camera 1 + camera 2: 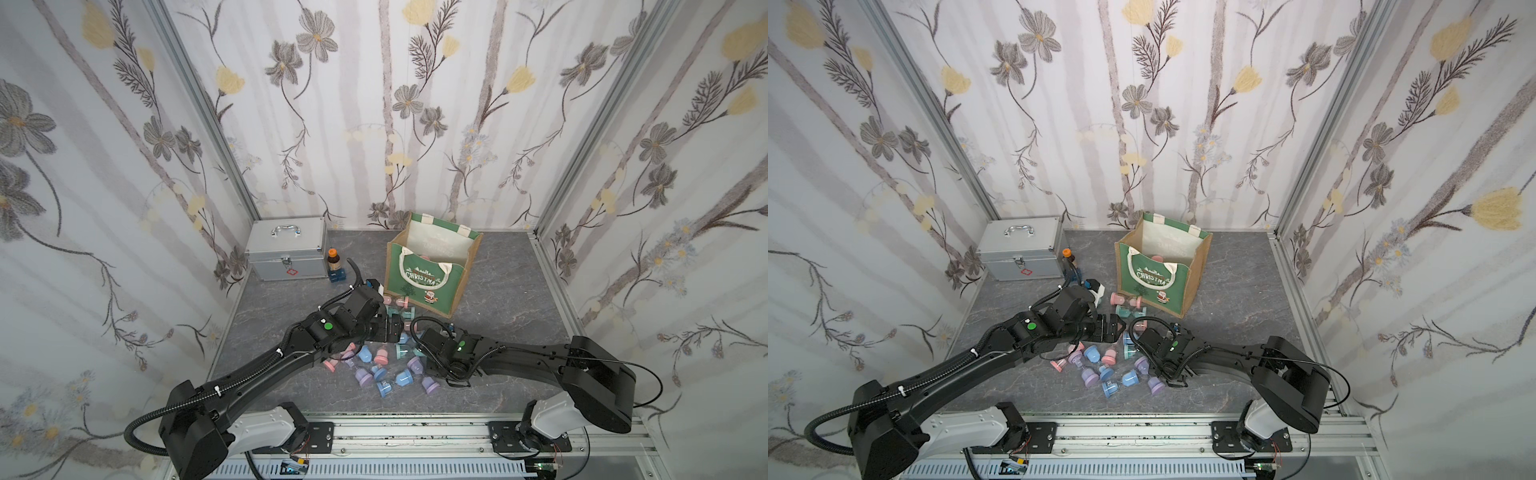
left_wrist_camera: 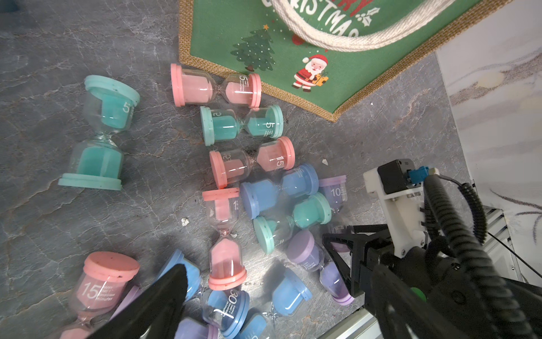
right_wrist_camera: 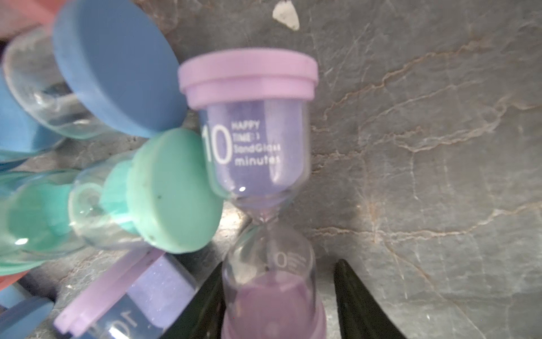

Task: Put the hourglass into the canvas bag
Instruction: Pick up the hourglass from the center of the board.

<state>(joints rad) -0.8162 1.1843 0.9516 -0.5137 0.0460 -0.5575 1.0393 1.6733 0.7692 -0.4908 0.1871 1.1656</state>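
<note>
Part-closed, the right jaws straddle the lower bulb of the lavender hourglass (image 3: 258, 152), which is printed "10 minutes". One dark finger (image 3: 202, 308) lies against the glass. A sliver of grey counter (image 3: 425, 146) shows between the other finger (image 3: 357, 302) and the bulb, so I cannot tell whether the hold is firm.

Other timers crowd that side. A teal hourglass (image 3: 176, 190) presses its cap against the lavender upper bulb, a blue hourglass (image 3: 117, 67) lies just beyond it, and a second lavender hourglass (image 3: 132, 296) lies beside the touching finger.

The left jaws are spread wide and hold nothing. They hover over the scattered pile with both fingertips (image 2: 164, 299) in the left wrist view.

The canvas bag (image 1: 428, 266) stands upright with its mouth open, towards the back of the counter beyond the pile. A pink hourglass (image 2: 215, 85) lies against its foot, and something pink (image 1: 1156, 258) shows inside it. A silver case (image 1: 286, 249) sits in the far corner, with a small brown bottle (image 1: 332, 259) just beside it.
</note>
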